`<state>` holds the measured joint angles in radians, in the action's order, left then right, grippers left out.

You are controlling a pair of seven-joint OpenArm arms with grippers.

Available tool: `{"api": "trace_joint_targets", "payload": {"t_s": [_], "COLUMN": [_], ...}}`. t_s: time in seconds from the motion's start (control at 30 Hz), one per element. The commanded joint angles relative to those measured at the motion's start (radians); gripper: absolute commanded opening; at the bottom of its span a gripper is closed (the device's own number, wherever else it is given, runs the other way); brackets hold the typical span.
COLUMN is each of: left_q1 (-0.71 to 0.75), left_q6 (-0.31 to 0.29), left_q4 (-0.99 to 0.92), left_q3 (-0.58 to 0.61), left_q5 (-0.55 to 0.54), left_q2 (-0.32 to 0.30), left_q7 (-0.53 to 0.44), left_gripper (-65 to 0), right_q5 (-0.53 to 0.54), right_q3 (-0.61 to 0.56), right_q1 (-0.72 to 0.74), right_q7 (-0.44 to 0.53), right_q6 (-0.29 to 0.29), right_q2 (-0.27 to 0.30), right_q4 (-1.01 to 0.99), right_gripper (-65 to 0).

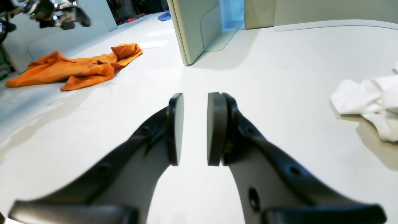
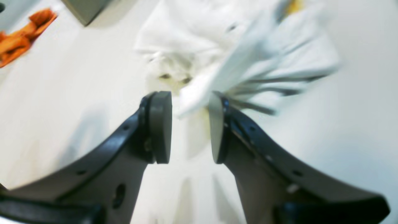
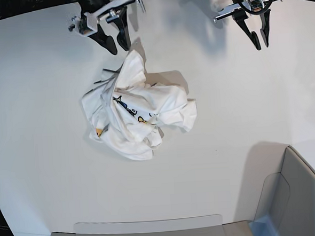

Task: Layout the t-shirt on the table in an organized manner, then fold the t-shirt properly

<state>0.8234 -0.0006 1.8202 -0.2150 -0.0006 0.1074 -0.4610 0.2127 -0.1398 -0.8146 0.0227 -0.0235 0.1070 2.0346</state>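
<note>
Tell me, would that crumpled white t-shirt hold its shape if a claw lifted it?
Probably not. The t-shirt lies bunched in soft folds on the table, so it would likely droop and unfurl. It looks thin and light; pushed, it would probably bunch rather than slide whole.

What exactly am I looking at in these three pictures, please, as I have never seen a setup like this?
It is a robot with two arms, each ending in a two-fingered gripper. The base view looks down on a white table. The other two views come from cameras on the wrists, looking out between the fingers. A crumpled white t-shirt lies on the table. The right gripper is open, held above the table, with the shirt below and beyond its fingers, not touching them. The left gripper is partly open over bare table and holds nothing. An orange cloth lies further off, seen only from the wrists. A grey bin-like piece stands at one corner.
</note>
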Motion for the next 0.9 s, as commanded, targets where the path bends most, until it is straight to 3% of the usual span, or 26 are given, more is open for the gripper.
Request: {"api": "trace_joint_targets", "payload": {"t_s": [0.0, 0.2, 0.4, 0.57, 0.77, 0.87], "left_q1": [0.001, -0.002, -0.025, -0.04, -0.045, -0.046], "left_q6": [0.003, 0.003, 0.003, 0.003, 0.003, 0.003], "left_q4": [0.016, 0.016, 0.016, 0.016, 0.016, 0.016], "left_q3": [-0.004, -0.004, -0.004, -0.005, -0.004, -0.005], "left_q5": [0.001, 0.001, 0.001, 0.001, 0.001, 0.001], "left_q2": [-0.005, -0.005, -0.005, -0.005, -0.007, -0.007], "left_q7": [-0.014, 0.032, 0.075, 0.098, 0.098, 0.098], "left_gripper": [-50.3, -50.3, -50.3, -50.3, -50.4, -50.4], "right_q5": [0.031, 0.179, 0.209, 0.215, 0.216, 0.216], "right_q3": [-0.002, 0.004, -0.004, -0.005, 0.002, 0.004], "right_q1": [0.011, 0.077, 0.08, 0.125, 0.238, 0.257], "right_q7": [-0.013, -0.123, -0.123, -0.129, -0.367, -0.399], "right_q6": [0.007, 0.003, -0.102, -0.148, -0.198, -0.215], "right_q2": [-0.01, -0.019, -0.017, -0.013, -0.048, -0.08], "right_q4": [0.021, 0.021, 0.019, 0.015, 0.015, 0.015], "right_gripper": [-43.9, -43.9, -43.9, -43.9, -43.9, -43.9]}}
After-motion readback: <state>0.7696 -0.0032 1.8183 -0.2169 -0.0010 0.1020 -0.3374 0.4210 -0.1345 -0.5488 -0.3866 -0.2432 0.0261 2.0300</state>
